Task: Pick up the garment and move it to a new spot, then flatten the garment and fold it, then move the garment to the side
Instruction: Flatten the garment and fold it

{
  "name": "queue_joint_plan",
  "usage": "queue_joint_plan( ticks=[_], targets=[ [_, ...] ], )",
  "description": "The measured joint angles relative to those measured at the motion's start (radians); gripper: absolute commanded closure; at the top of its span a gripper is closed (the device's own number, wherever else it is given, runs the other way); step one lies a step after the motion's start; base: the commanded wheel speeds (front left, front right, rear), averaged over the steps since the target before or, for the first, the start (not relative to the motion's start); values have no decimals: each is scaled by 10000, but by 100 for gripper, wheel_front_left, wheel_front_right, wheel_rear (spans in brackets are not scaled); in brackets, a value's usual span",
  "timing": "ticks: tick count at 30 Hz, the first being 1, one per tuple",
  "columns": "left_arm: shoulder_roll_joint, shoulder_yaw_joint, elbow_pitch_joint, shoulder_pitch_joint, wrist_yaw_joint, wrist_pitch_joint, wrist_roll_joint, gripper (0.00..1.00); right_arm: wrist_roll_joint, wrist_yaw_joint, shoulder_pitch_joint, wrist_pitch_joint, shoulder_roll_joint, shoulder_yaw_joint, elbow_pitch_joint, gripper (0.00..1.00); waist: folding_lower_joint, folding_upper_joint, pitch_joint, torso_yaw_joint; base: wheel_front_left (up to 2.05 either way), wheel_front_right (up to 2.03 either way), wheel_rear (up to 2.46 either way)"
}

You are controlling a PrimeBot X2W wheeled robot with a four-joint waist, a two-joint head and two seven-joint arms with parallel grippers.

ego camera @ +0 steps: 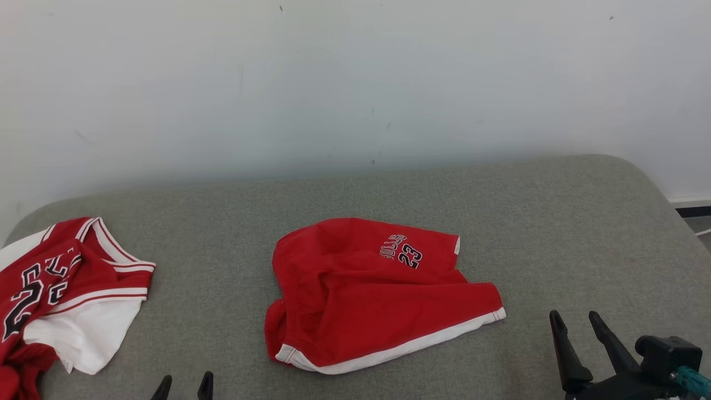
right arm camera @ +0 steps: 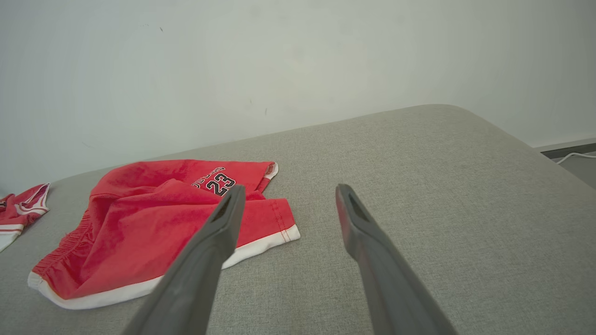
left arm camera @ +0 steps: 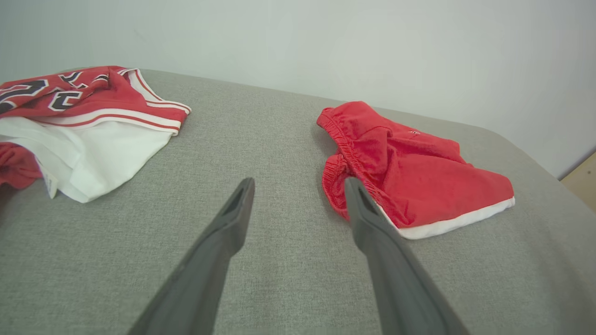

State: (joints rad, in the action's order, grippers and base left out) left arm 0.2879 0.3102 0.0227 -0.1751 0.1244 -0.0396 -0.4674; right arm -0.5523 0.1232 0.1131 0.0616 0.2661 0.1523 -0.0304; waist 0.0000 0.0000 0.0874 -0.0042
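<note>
The garment [ego camera: 377, 291] is a pair of red shorts with white trim and a "23" print, lying rumpled in the middle of the grey padded surface [ego camera: 355, 200]. The left wrist view shows the garment [left arm camera: 409, 181] ahead and to the right, and the right wrist view has the garment [right arm camera: 163, 223] to the left. My left gripper [ego camera: 184, 386] is open at the bottom edge, short of the shorts' near-left corner. My right gripper [ego camera: 575, 318] is open to the right of the shorts, apart from them. The left gripper [left arm camera: 299, 184] and right gripper [right arm camera: 287, 190] hold nothing.
A red and white jersey [ego camera: 61, 289] lies crumpled at the left edge of the surface; the jersey [left arm camera: 84, 121] also appears in the left wrist view. A pale wall [ego camera: 355, 83] stands behind. The surface's rounded right corner [ego camera: 639, 172] drops to the floor.
</note>
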Motion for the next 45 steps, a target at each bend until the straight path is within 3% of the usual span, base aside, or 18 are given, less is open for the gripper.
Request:
queue_joint_plan(
  ticks=[12, 20, 32, 45],
  targets=[
    [13, 290, 242, 458, 0, 1030, 387, 0, -2, -4, -250, -861, 215, 182, -105, 0, 1, 0, -377, -16, 0, 0, 0],
    [-6, 951, -313, 1675, -35, 2460, 642, 0, 0, -372, -1523, -2251, 777, 648, -504, 0, 1, 0, -888, 17, 0, 0, 0],
    [-416, 2002, -1279, 3665, -828, 4132, 773, 0, -17, -947, -3661, -4136, 1057, 1294, -2071, 0, 3, 1, -2207, 193, 0, 0, 0],
    [-729, 2255, -1576, 4110, -1158, 4533, 708, 0, -15, -1206, -4381, -4671, 700, 1776, -2892, 4, 3, 1, -2970, 584, 0, 0, 0]
  ],
)
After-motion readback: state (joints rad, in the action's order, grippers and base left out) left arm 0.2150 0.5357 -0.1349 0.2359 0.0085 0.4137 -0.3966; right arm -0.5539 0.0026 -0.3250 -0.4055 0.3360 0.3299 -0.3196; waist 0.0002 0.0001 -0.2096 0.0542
